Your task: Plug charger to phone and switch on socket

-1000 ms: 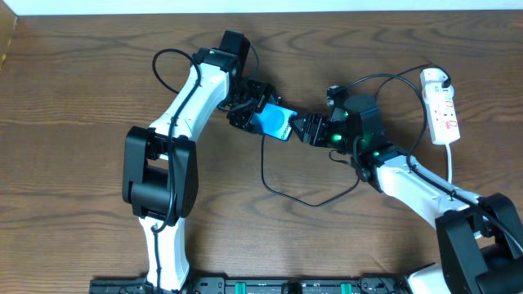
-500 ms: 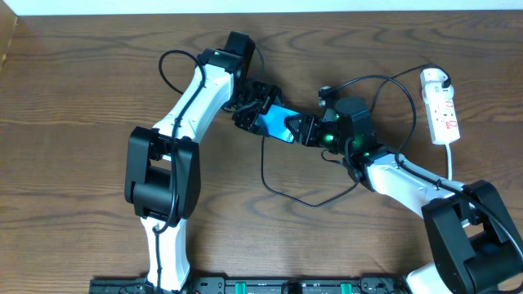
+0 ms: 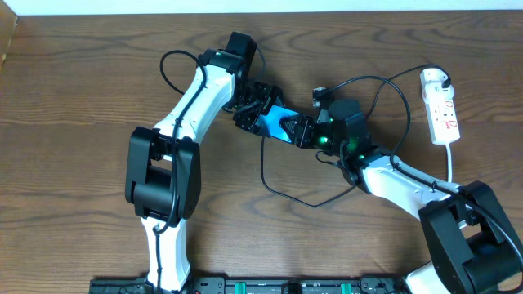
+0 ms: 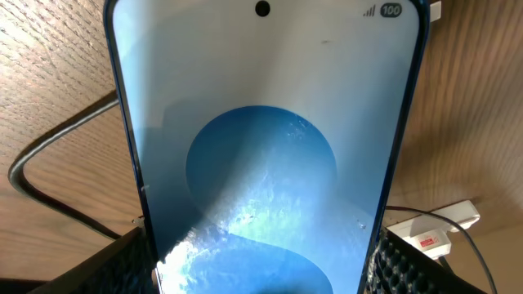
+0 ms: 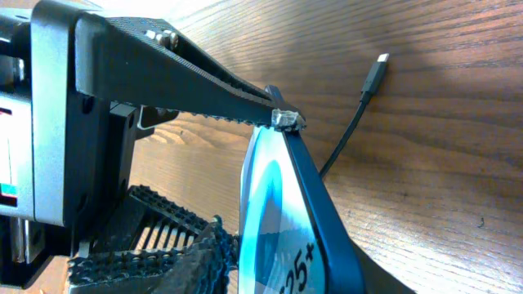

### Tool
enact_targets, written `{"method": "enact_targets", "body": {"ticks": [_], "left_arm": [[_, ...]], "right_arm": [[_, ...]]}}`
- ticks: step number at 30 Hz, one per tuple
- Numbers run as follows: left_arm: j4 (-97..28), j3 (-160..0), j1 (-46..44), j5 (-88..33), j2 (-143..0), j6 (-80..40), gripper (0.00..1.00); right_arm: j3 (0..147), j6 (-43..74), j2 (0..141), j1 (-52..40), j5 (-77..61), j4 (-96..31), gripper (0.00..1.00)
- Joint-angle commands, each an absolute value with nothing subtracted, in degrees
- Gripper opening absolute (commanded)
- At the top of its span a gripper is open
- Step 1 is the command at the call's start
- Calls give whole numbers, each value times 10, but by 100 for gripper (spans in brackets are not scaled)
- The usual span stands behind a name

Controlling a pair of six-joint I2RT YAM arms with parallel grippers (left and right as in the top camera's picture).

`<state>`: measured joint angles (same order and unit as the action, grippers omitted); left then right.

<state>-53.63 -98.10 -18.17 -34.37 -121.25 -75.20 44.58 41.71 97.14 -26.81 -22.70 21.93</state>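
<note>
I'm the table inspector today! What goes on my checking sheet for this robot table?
Surface: brown wooden table, wood grain showing.
Job's things: phone lit blue, held between the arms; connector tip lying on the wood, unplugged; power strip far right.
Clutter: nothing seen.
Grippers: left gripper clamped on the phone's sides; right gripper around its other end, upper finger touching its edge, grip unclear.
Cables: black charger cable looping on the table; strip's white cord running toward the near side.
Surroundings: white band beyond the far edge.
</note>
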Motion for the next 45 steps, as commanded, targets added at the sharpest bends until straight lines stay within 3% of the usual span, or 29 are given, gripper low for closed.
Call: {"method": "enact_targets", "body": {"ticks": [1,9,13,29,39,45], "left_arm": [[-539,-984,-183,-356,-1195,-758,63],[-539,-984,-183,-356,-1195,-757,63],[-539,-984,-183,-356,-1195,-757,63],[-530,-984,-183,-355,-1195,-750,63],[-427,-984,-181,-356,-1195,-618,63],[-376,-984,-171,-383,-1195,-610,62]], "right_arm": [[454,420,975,-278,-214,221,30],[454,423,975,-279,-213,221,19],[454,442,975,-279,-213,222,1],[454,530,975,-224,-214,255,1],[454,609,975,-174,-244,282,1],[454,688,975,-147,-244,334,1]]}}
